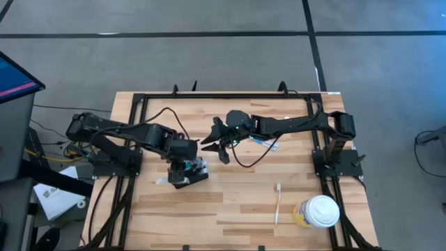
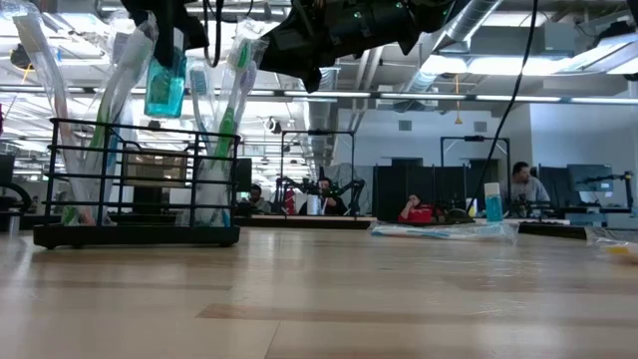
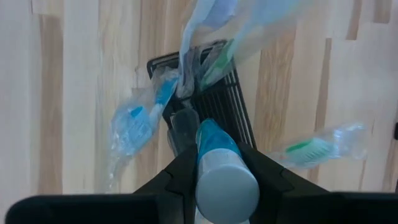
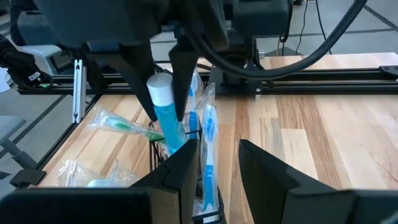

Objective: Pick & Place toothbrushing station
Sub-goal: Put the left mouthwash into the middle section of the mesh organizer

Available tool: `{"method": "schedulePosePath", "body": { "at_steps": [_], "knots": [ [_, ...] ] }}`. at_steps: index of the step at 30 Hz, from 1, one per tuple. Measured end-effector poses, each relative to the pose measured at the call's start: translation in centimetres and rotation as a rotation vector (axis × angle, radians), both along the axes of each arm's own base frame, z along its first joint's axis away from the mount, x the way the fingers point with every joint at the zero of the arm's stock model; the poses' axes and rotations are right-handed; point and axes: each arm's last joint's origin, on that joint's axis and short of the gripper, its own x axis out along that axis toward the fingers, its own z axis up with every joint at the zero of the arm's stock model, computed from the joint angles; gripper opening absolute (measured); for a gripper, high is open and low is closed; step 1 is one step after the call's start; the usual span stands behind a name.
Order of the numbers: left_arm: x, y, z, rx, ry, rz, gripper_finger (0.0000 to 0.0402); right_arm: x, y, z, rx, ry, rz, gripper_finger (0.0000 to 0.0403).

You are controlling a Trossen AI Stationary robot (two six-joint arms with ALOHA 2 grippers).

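The toothbrushing station, a black mesh holder [image 1: 189,178], stands on the table's left half. It also shows in the low view [image 2: 140,235] and the left wrist view [image 3: 229,106]. Several plastic-wrapped toothbrushes [image 2: 225,110] stand in it, heads up. My left gripper [image 1: 185,162] is right above it, shut on a teal toothpaste tube [image 3: 214,146] with a white cap [image 3: 227,190]. My right gripper [image 1: 210,145] hovers open and empty just right of the holder, fingers toward it [image 4: 217,152]. My left gripper pinches the toothpaste tube's body just below the cap [image 4: 163,106] between its two fingers [image 4: 140,74]. The fingers come from above, pointing down along the tube. The tube hangs nearly upright, cap up, its flat lower end [image 2: 164,100] at the holder's top rim among the wrapped brushes.
A wrapped toothbrush [image 1: 266,141] lies on the table by the right arm. A bare white toothbrush [image 1: 277,202] and a white-lidded yellowish cup [image 1: 319,211] are at the near right. A black frame rail [image 1: 223,96] runs along the far edge. People sit in the room behind.
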Motion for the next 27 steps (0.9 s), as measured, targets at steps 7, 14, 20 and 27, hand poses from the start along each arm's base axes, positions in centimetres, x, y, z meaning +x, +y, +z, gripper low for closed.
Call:
{"method": "schedulePosePath", "body": {
  "at_steps": [7,14,20,27],
  "knots": [
    [-0.14,0.02,-1.08,-0.013,0.026,0.065,0.0084,0.00,-0.02,0.00,0.000,0.000,0.000,0.0108],
    [-0.05,0.00,-1.16,-0.028,0.019,0.101,0.0084,-0.01,-0.02,-0.01,0.000,0.001,0.000,0.0108],
    [-0.02,-0.05,-1.15,-0.049,0.018,0.118,0.0084,-0.03,-0.01,-0.08,0.001,0.010,0.000,0.0108],
    [0.06,-0.07,-1.13,-0.052,0.009,0.119,0.0084,-0.04,-0.01,-0.11,0.001,0.013,0.000,0.0108]
  ]
}}
